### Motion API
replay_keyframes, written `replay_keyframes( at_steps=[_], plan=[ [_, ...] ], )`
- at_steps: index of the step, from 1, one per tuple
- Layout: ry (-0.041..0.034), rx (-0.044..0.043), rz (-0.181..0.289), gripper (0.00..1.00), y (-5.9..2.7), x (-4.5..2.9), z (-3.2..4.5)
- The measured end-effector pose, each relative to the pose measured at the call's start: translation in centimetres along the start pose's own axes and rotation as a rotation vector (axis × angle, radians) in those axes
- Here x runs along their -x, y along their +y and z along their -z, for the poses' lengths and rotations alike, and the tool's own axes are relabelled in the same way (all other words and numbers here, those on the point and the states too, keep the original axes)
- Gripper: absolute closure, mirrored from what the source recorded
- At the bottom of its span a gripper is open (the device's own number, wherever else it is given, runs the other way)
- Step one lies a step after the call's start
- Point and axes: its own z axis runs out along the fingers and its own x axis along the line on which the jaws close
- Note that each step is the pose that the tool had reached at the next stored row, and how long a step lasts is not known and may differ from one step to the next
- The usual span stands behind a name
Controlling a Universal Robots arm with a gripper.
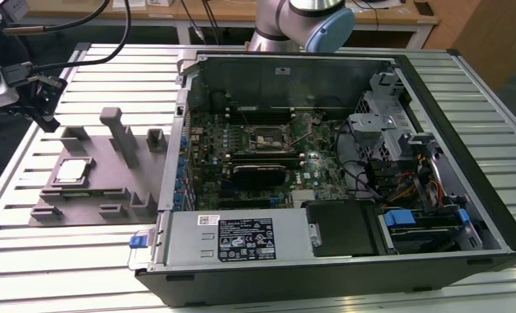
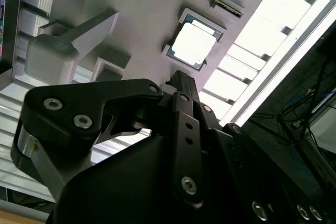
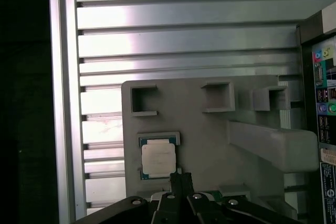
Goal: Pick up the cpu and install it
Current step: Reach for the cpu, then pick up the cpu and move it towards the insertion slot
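The cpu [image 1: 72, 171] is a small square chip with a silvery top. It lies flat in a recess of the grey fixture plate [image 1: 92, 195], at the exterior view's left. Both wrist views show the cpu [image 2: 192, 44] [image 3: 158, 160] just beyond the fingertips. My gripper [image 1: 49, 122] hangs above the plate's far left part, clear of the chip. In the first wrist view the gripper [image 3: 179, 178] has its two black fingers pressed together, shut on nothing. The black square socket [image 1: 269, 138] sits in the middle of the motherboard inside the open computer case [image 1: 466, 150].
Grey blocks and a tall post [image 1: 114, 127] stand up from the fixture plate around the chip. The case lies on its side on a slatted aluminium table [image 1: 66, 261], with its power supply [image 1: 240, 238] at the near side and cables and drive bays at the exterior view's right.
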Motion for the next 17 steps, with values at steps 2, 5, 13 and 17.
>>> replay_keyframes(
  at_steps=[2,5,13,17],
  plan=[
    [-0.0002,0.0001,0.0,0.89,0.0,0.0,-0.03],
    [-0.0002,0.0001,0.0,0.89,0.0,0.0,-0.05],
    [-0.0002,0.0002,0.0,0.89,-0.01,-0.01,-0.24],
    [-0.0002,0.0002,0.0,0.89,-0.03,-0.02,-0.64]
  ],
)
